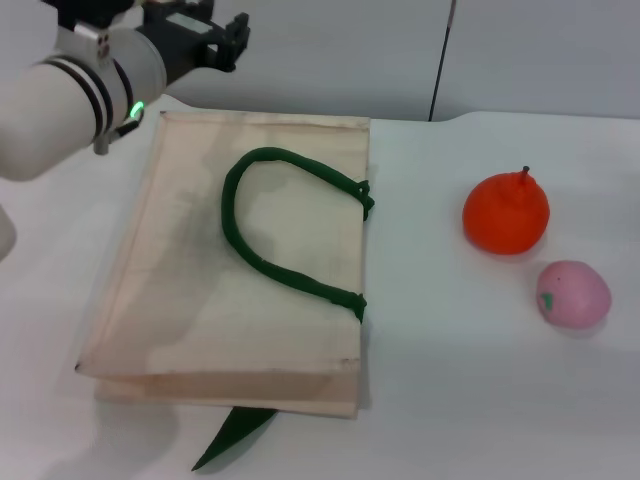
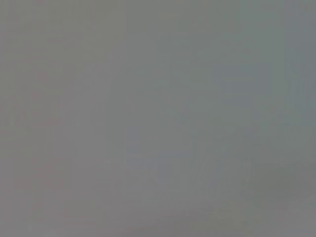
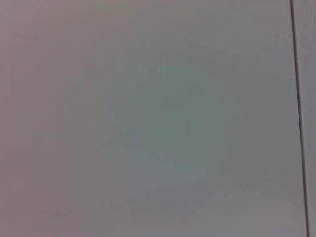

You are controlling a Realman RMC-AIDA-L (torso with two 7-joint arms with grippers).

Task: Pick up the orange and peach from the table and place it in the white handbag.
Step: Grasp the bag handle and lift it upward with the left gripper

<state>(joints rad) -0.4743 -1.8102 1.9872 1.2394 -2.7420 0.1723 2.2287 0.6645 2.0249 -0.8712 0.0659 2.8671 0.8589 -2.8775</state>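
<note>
Item 1, white handbag: lay flat on the white table, toward my left side. Its long axis ran from the near edge to the far edge. The mouth appeared to face right, toward the fruit, since both ends of the dark green handle met that edge; I could not see it gaping. A second green strap poked out from under the near edge.

Item 2, orange: sat on the table well to the right of the bag, stem up and tipped slightly away. Round, no long axis to speak of.

Item 3, peach: just beside the orange on its near-right, not clearly touching, green mark facing left.

Item 4, left gripper: raised beyond the bag's far-left corner, holding nothing; I could not tell whether its fingers were apart or together.

Item 5, right gripper: not seen; its wrist camera showed only blank wall.

Handling note: nothing was picked yet. I judged the flat bag needed its upper layer lifted near the handle before any fruit went in. A top-down grasp across the orange's widest part would suit, clear of the stem.
</note>
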